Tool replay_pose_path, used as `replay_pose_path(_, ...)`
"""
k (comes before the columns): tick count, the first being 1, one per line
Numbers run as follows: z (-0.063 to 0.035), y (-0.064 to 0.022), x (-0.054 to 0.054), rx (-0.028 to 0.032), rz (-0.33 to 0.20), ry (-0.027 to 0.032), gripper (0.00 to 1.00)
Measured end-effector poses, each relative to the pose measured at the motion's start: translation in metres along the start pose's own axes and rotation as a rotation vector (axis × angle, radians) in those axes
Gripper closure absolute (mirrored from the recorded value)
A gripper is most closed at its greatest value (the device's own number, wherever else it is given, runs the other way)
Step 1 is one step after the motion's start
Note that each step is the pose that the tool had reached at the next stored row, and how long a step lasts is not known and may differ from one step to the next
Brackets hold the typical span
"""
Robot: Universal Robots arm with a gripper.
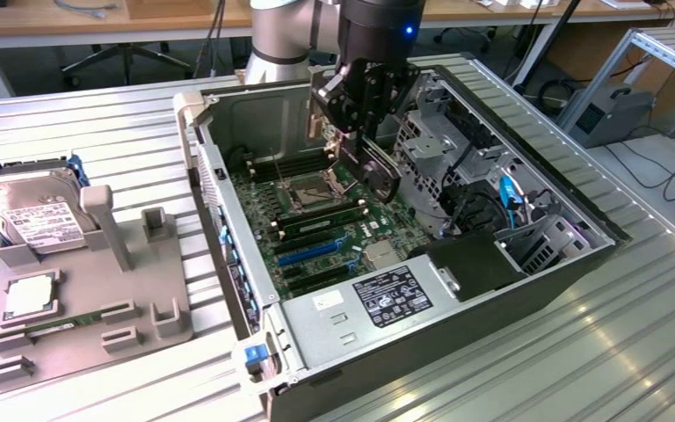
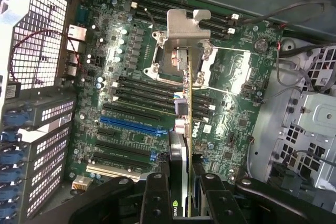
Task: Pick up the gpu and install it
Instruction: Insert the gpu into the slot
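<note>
— Grey plastic holder (image 1: 80, 347) on the desk (image 1: 619, 352), at the exterior view's left: what's in it?
— A silver hard drive (image 1: 32, 215) with a white label, its print too small to read, and a green memory stick (image 1: 62, 323). Nothing is touching either.
— And the gpu (image 1: 375, 171)?
— Further right, in the air inside the open computer case (image 1: 431, 352), above the motherboard (image 1: 314, 237). The gripper (image 1: 355, 132) has it clamped near the middle, jaws partly closed on the two faces of the thin card.
— Which way does it lie?
— It lies crosswise under the gripper. The long axis runs roughly level above the board, with the silver bracket (image 2: 186, 27) at one end. I'd judge it isn't lined up with the slots. They lie flat beneath it, the blue slot (image 2: 131, 124) among them, and it touches none.
— Any writing?
— An Nvidia badge (image 2: 175, 203) sits on the card's edge. There's what looks like a Dell mark (image 2: 193, 127) on the board. The power supply sticker (image 1: 390, 294) is unreadable.
</note>
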State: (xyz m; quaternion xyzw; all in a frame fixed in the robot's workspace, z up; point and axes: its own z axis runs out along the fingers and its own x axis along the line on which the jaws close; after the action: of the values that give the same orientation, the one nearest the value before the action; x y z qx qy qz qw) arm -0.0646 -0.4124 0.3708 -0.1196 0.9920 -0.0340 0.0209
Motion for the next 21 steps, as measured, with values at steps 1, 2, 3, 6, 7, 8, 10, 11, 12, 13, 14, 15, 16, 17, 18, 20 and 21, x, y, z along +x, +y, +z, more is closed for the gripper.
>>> replay_pose_path(1, 0.0000, 0.0000, 0.0000, -0.0001, -0.003, -0.0002, 0.73)
replay_pose_path(2, 0.0000, 0.0000, 0.0000, -0.0002, -0.006, -0.0004, 0.73)
replay_pose_path(3, 0.0000, 0.0000, 0.0000, -0.0003, -0.008, -0.0006, 0.73)
replay_pose_path(6, 0.0000, 0.0000, 0.0000, -0.0006, -0.016, -0.0012, 0.73)
replay_pose_path(7, 0.0000, 0.0000, 0.0000, -0.0007, -0.019, -0.0014, 0.73)
replay_pose_path(8, 0.0000, 0.0000, 0.0000, -0.0007, -0.022, -0.0016, 0.73)
replay_pose_path(10, 0.0000, 0.0000, 0.0000, -0.0009, -0.028, -0.0020, 0.73)
replay_pose_path(11, 0.0000, 0.0000, 0.0000, -0.0010, -0.030, -0.0023, 0.73)
replay_pose_path(12, 0.0000, 0.0000, 0.0000, -0.0011, -0.033, -0.0024, 0.73)
replay_pose_path(13, 0.0000, 0.0000, 0.0000, -0.0012, -0.036, -0.0026, 0.73)
replay_pose_path(14, 0.0000, 0.0000, 0.0000, -0.0013, -0.040, -0.0029, 0.73)
replay_pose_path(15, 0.0000, 0.0000, 0.0000, -0.0014, -0.042, -0.0030, 0.73)
replay_pose_path(16, 0.0000, 0.0000, 0.0000, -0.0015, -0.045, -0.0032, 0.73)
replay_pose_path(17, 0.0000, 0.0000, 0.0000, -0.0016, -0.047, -0.0034, 0.73)
replay_pose_path(18, 0.0000, 0.0000, 0.0000, -0.0017, -0.051, -0.0037, 0.73)
replay_pose_path(20, 0.0000, 0.0000, 0.0000, -0.0019, -0.056, -0.0041, 0.73)
replay_pose_path(21, 0.0000, 0.0000, 0.0000, -0.0020, -0.059, -0.0043, 0.73)
